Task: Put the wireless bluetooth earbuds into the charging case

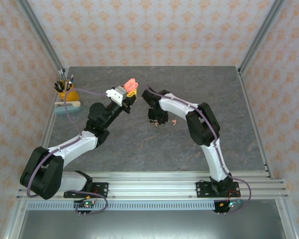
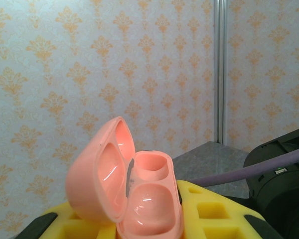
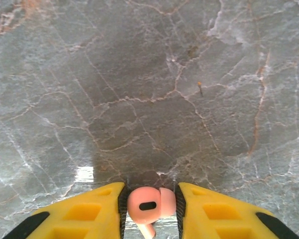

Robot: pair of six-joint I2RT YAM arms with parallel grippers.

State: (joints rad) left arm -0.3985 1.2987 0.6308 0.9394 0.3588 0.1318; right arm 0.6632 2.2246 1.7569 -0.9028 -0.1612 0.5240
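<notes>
My left gripper (image 1: 124, 95) is raised above the table and shut on the pink charging case (image 1: 131, 85). In the left wrist view the case (image 2: 149, 201) sits between the yellow fingers (image 2: 214, 211), its lid (image 2: 97, 174) swung open to the left and both wells empty. My right gripper (image 1: 156, 121) is down at the table, right of the case. Its yellow fingers (image 3: 214, 211) stand part open on both sides of one pale-pink earbud (image 3: 148, 204), whose stem points toward the camera. A second earbud (image 1: 173, 121) lies on the table just right of that gripper.
A yellow cup of pens (image 1: 65, 91) and a pale block (image 1: 70, 105) stand at the table's left edge (image 1: 54, 114). A purple cable (image 2: 249, 172) and the right arm's black link (image 2: 284, 169) cross the left wrist view. Patterned walls close in the back and sides.
</notes>
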